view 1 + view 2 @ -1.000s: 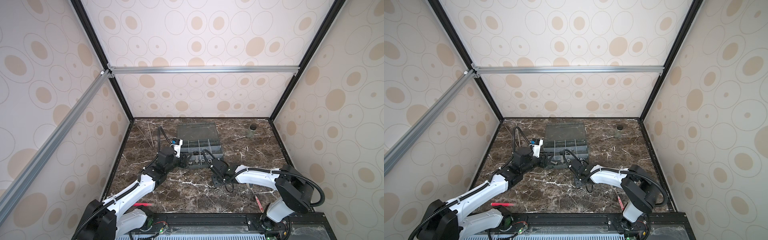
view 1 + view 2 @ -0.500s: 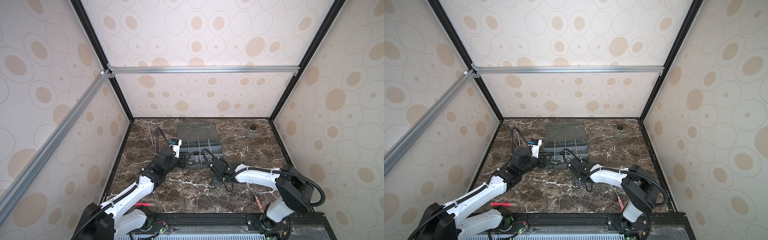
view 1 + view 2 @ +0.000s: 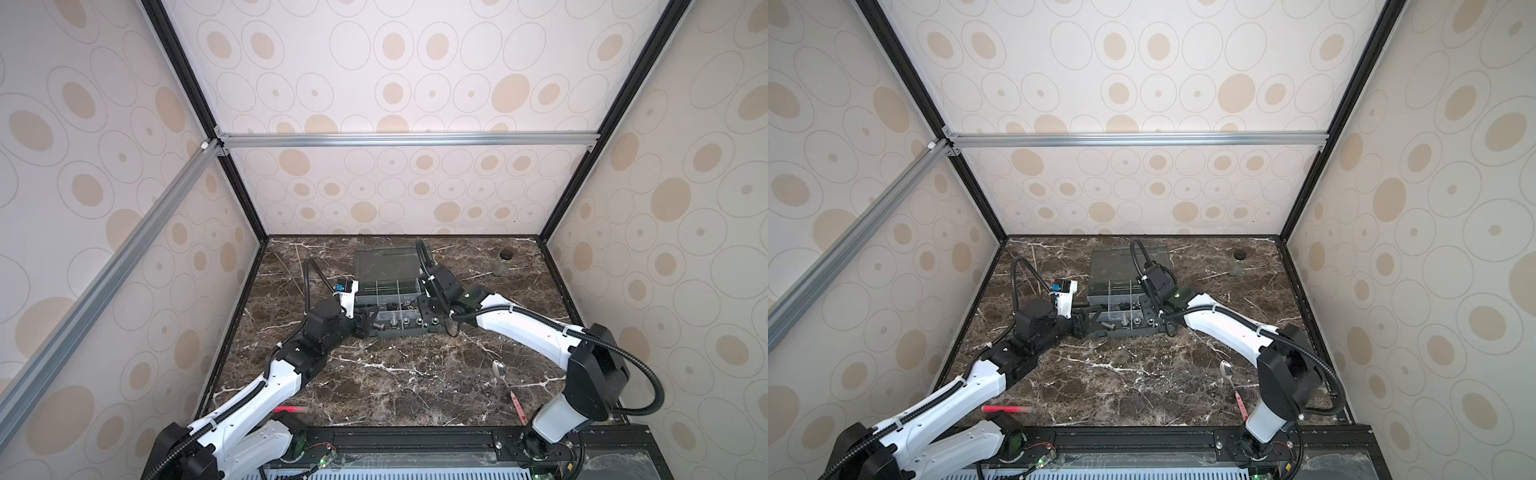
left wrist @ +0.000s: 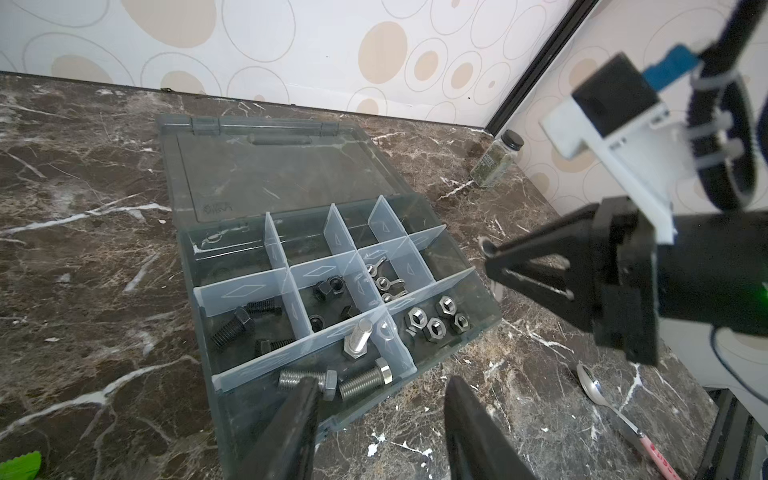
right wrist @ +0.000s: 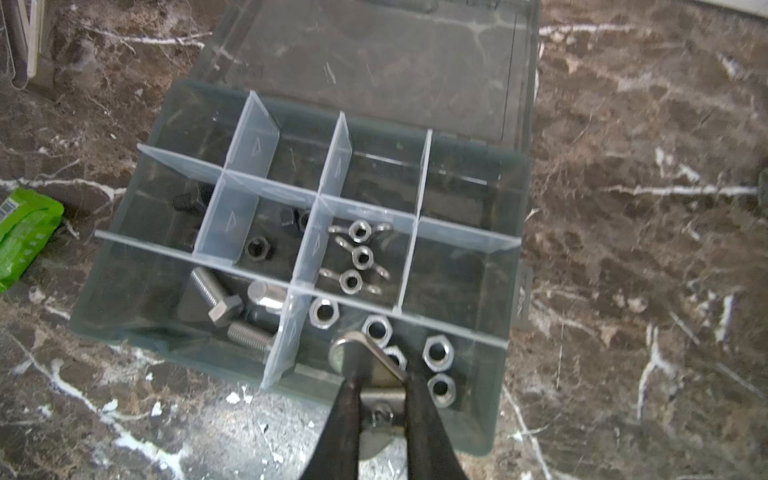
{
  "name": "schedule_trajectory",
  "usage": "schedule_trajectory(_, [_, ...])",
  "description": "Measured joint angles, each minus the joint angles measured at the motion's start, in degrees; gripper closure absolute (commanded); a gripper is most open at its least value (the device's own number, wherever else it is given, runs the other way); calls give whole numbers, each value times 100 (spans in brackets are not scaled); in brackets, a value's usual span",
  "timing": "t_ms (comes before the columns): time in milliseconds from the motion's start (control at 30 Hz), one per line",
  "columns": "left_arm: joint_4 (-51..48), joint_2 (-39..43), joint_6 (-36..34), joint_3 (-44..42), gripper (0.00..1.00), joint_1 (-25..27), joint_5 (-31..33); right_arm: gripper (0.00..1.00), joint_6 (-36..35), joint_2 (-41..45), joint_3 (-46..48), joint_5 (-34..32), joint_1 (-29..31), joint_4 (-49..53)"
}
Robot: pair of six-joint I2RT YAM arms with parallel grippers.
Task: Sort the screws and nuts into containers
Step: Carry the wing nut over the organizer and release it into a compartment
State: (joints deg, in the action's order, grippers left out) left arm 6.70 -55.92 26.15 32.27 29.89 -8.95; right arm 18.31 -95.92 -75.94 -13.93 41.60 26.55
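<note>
Right gripper (image 5: 380, 365) is over the organizer box (image 4: 249, 419), pinched tight on a silver piece (image 5: 376, 370). It's a wing nut by the look of it, though the fingers cover much of it. It hangs just inside the box's front wall, above the nuts (image 5: 435, 351) in a front corner compartment. Left gripper (image 4: 380, 399) sits at the box's other front corner with its jaws apart. One finger is over the silver screws (image 4: 365, 380), the other past the rim over the counter (image 3: 395, 386). Black screws (image 4: 232, 328) lie one compartment behind. The lid (image 4: 270, 166) lies flat behind the box. A spoon (image 4: 592, 386) lies well apart in front, wide counter between.
</note>
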Motion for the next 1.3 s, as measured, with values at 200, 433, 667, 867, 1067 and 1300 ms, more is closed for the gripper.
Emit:
schedule_trajectory(200, [-26, 299, 44, -153, 50, -4, 35, 85, -304, -879, -658, 42, -107, -17])
schedule_trajectory(433, [-146, 450, 109, -286, 50, -15, 50, 66, -254, -1386, -754, 83, -210, 15])
schedule_trajectory(667, [-164, 446, 111, -293, 50, -22, 57, 61, -164, -1412, -765, 98, -243, 4])
schedule_trajectory(867, [-162, 420, 114, -293, 49, -24, 59, 60, -164, -1342, -745, 105, -260, 0])
schedule_trajectory(1067, [-162, 415, 114, -293, 49, -24, 122, 60, -122, -911, -459, 109, -306, -55])
schedule_trajectory(1300, [-164, 420, 107, -293, 49, -28, 273, 60, -76, -363, -79, 92, -334, -166])
